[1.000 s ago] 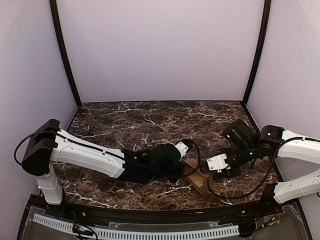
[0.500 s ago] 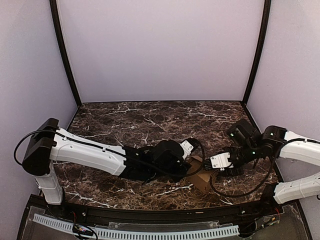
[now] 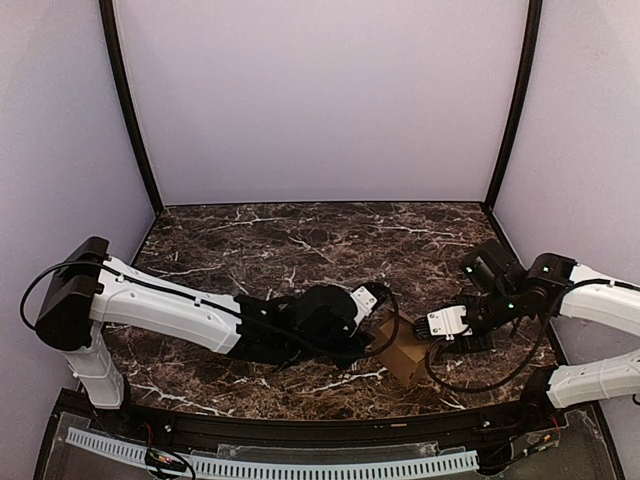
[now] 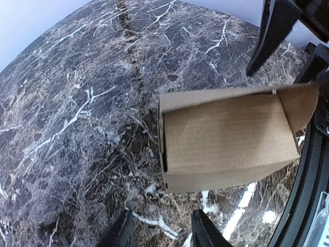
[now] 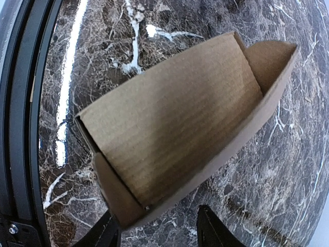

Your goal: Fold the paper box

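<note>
The small, plain brown cardboard paper box [image 5: 175, 118] looked dry and matt, its faces lined with fine corrugation ribs that caught the light only softly. Under it, the dark brown, white-veined, marble-patterned table top [image 3: 300, 240] was smooth and polished, with pale glints showing along its near side. The long left arm [image 3: 170, 305] and the right arm [image 3: 600, 300] wore smooth white shells that looked like plastic with a faint satin sheen, joined by duller black sections, while the pale lilac walls [image 3: 320, 100] behind were flat and matt.
</note>
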